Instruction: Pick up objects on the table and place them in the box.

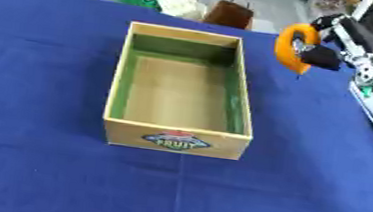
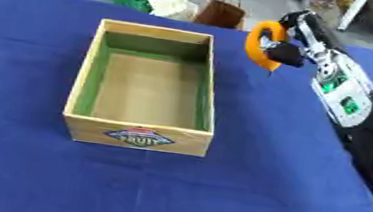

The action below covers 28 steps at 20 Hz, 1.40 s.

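My right hand [image 1: 323,55] has its fingers curled around an orange fruit [image 1: 290,47], up in the air just right of the wooden box [image 1: 175,139]. I should slide it left over the box's middle, go low, then let go gently.

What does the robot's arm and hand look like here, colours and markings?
Only the right arm shows: a silver-white forearm casing with small green panels, turning black nearer the body. The right hand is black, with dark fingers and pale silver parts behind. No left arm is in view.
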Available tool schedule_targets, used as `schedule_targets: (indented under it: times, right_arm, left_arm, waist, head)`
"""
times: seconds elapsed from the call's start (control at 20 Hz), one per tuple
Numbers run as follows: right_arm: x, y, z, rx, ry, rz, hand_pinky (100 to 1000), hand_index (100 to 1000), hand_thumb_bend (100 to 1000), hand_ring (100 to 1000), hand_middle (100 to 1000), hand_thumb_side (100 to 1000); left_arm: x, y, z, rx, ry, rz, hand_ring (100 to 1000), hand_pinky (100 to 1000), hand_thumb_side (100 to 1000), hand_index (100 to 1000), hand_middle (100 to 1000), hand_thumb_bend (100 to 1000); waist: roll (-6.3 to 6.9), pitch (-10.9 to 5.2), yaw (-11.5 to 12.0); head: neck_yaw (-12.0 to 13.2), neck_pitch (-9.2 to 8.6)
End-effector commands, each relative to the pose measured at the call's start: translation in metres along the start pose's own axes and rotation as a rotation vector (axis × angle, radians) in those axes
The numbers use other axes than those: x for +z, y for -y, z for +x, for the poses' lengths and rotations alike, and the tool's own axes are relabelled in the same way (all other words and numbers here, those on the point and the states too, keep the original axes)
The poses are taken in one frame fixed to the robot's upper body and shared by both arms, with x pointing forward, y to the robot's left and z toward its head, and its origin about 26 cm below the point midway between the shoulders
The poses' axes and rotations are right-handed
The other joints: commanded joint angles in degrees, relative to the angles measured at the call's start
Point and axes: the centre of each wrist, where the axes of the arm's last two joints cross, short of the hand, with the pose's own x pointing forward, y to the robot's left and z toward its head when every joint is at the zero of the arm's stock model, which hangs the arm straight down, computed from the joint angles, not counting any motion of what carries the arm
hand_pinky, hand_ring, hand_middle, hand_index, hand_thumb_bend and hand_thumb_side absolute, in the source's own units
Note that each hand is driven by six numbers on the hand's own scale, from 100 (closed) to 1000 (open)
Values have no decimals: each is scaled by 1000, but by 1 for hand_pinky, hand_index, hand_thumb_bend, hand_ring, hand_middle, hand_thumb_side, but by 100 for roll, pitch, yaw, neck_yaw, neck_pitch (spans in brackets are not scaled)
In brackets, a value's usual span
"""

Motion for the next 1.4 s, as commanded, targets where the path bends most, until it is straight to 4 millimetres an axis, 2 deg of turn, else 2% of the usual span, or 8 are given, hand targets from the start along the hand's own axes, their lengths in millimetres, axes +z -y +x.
schedule_targets:
  times: [0.05, 0.25, 0.5, 0.7, 1.05, 1.4]
  right_arm:
    - [1, 33, 14, 9, 52, -66, 735, 609, 100, 847, 567, 432]
    - [5, 46, 39, -26, 135, -89, 735, 604, 100, 845, 565, 424]
    - [15, 60, 82, -50, 268, -91, 728, 604, 100, 832, 569, 411]
    - [24, 63, 113, -57, 350, -67, 725, 596, 100, 829, 563, 395]
    - [27, 47, 151, -87, 434, 14, 731, 600, 100, 837, 565, 393]
    - [24, 16, 171, -105, 463, 105, 739, 604, 100, 851, 565, 391]
  left_arm:
    - [-5, 0, 8, -1, 29, -10, 429, 529, 788, 585, 459, 100]
    - [-6, -1, 9, -3, 26, -10, 429, 528, 786, 585, 459, 100]
    - [-6, -1, 10, -7, 25, -13, 429, 526, 784, 585, 459, 100]
    - [-5, 0, 9, -5, 22, -20, 429, 527, 786, 585, 459, 100]
    - [-5, 1, 8, 2, 22, -27, 429, 526, 784, 584, 459, 100]
    - [-4, 2, 7, 7, 21, -28, 429, 526, 786, 584, 459, 100]
  waist:
    - [26, -164, -14]
    - [19, -229, -51]
    - [22, -291, -87]
    - [43, -321, -83]
    - [93, -329, -68]
    - [86, -314, -36]
  head:
    - [18, 9]
    - [3, 33]
    - [-9, 109]
    - [2, 190]
    - [-18, 347]
    - [-136, 420]
